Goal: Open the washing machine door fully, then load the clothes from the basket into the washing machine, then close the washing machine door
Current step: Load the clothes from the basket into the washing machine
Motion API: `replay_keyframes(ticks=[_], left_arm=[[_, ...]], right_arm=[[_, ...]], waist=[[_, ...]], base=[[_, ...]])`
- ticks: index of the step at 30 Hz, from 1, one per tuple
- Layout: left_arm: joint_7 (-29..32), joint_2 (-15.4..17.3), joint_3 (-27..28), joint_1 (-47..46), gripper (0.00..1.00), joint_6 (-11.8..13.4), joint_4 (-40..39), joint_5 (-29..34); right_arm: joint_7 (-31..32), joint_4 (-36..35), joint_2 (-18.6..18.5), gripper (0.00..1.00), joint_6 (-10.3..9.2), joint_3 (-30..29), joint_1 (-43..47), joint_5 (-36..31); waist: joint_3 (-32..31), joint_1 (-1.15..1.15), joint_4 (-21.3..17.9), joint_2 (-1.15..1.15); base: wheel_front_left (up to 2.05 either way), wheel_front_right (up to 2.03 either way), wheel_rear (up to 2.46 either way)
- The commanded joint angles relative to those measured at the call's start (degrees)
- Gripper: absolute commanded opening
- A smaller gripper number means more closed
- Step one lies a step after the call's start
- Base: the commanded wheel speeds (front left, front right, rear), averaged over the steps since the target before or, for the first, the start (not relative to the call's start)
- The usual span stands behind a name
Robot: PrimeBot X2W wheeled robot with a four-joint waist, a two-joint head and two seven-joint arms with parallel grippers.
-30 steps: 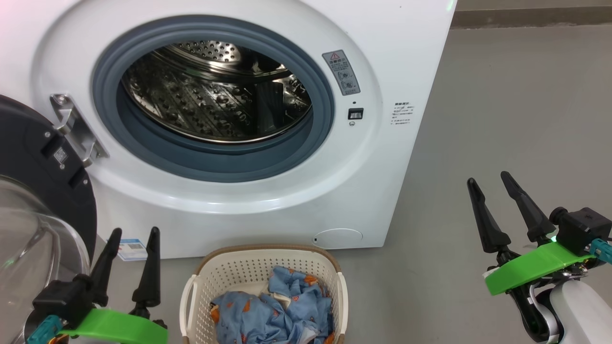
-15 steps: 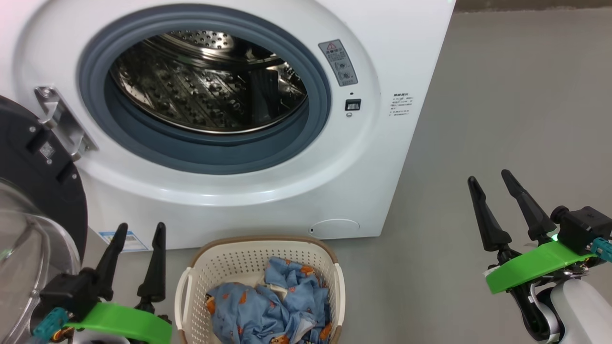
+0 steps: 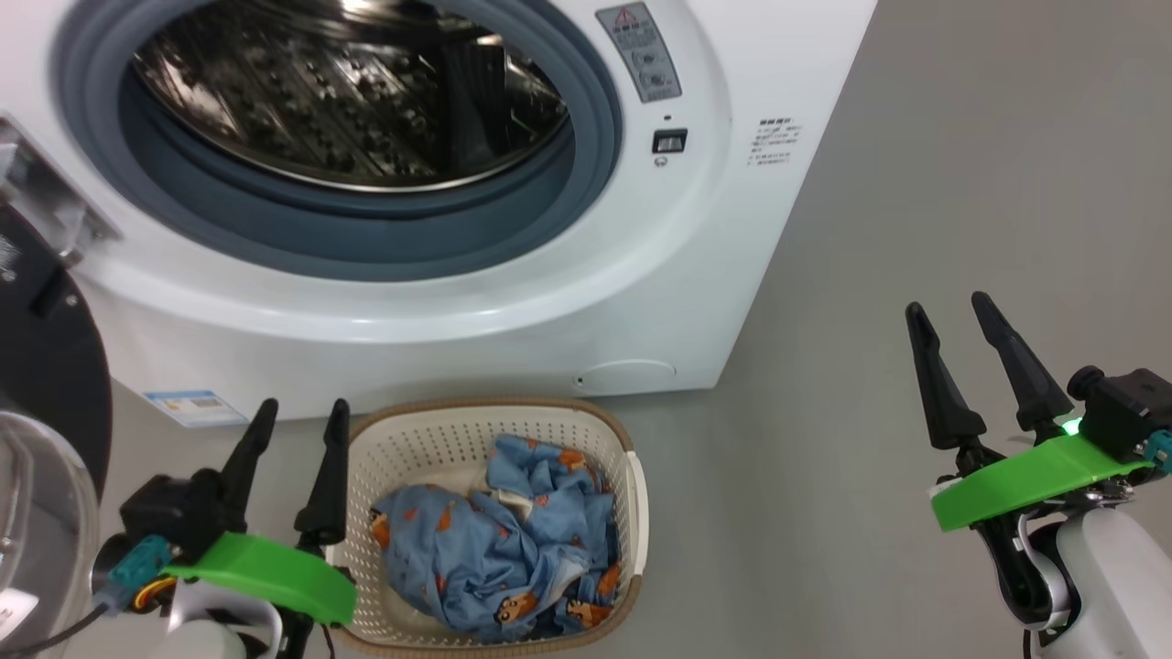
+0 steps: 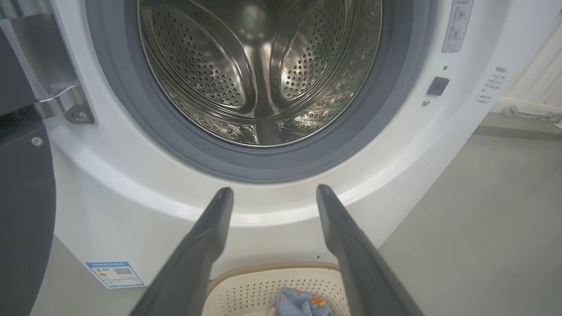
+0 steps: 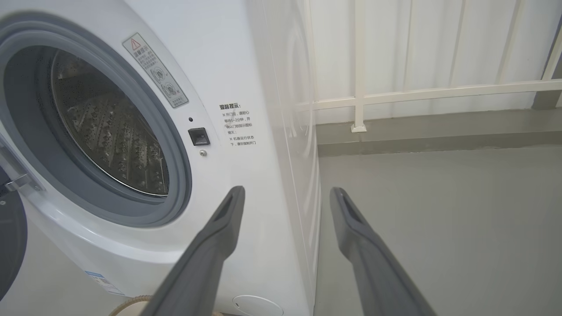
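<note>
One big white front-loading washing machine [image 3: 458, 302] takes up the upper left of the head view, standing on a plain grey floor [image 3: 916, 183]. Its opening is uncovered, showing the wide grey rubber gasket [image 3: 366, 238] and the perforated steel drum [image 3: 348, 82] behind it. In the left wrist view the inside of the drum holds no fabric.

The large round washing machine door [image 3: 55, 384], with its glossy black rim and bulging clear glass window, hangs swung out at the machine's left side on a steel hinge.

On the floor just in front of the machine sits the small cream-white perforated plastic basket [image 3: 485, 404] with its brown woven rim. The light blue clothes [image 3: 499, 540], printed with small orange-brown bears, lie crumpled inside it.

The left gripper [image 3: 303, 405] is at the basket's left end, its two long dark fingers spread apart and holding nothing; whether it touches the rim I cannot tell. The right gripper [image 3: 948, 304] hangs over bare floor well to the right of the basket, its fingers likewise apart and empty.

A small blue label sticker [image 3: 192, 407] sits low on the machine's front, near the door.
</note>
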Motion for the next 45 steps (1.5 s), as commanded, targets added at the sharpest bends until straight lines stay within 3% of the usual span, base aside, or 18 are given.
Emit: replay_keyframes(ticks=[1,14,28,36,45], left_arm=[[0.3,1.1,1.5,-2.9,1.00,-0.6,0.0,0.6],[4.0,-0.7,-2.3,-10.7,1.00,-5.4,11.7,0.2],[9.2,-3.6,-7.0,-22.0,1.00,-12.2,31.4,0.2],[12.3,-5.0,-9.8,-28.0,1.00,-14.3,40.6,-0.1],[14.5,-5.9,-12.8,-33.7,1.00,-14.9,47.1,-1.3]], right_arm=[[-0.5,-1.4,-0.3,1.00,0.32,0.6,-1.4,-0.5],[-0.5,-2.5,1.9,1.00,0.32,-0.3,-4.8,-1.4],[-0.5,-4.4,4.2,1.00,0.32,-0.7,-9.0,-2.0],[-0.5,-5.3,5.6,1.00,0.32,-0.1,-11.1,-2.3],[-0.5,-6.3,7.5,1.00,0.32,0.6,-13.8,-2.1]], waist=[[3.0,0.00,-0.6,0.00],[12.7,0.00,-2.4,0.00],[23.8,0.00,-5.8,0.00],[28.7,0.00,-8.0,0.00],[34.6,0.00,-10.8,0.00]], base=[[0.00,0.00,0.00],[0.00,0.00,0.00],[0.00,0.00,0.00],[0.00,0.00,0.00],[0.00,0.00,0.00]])
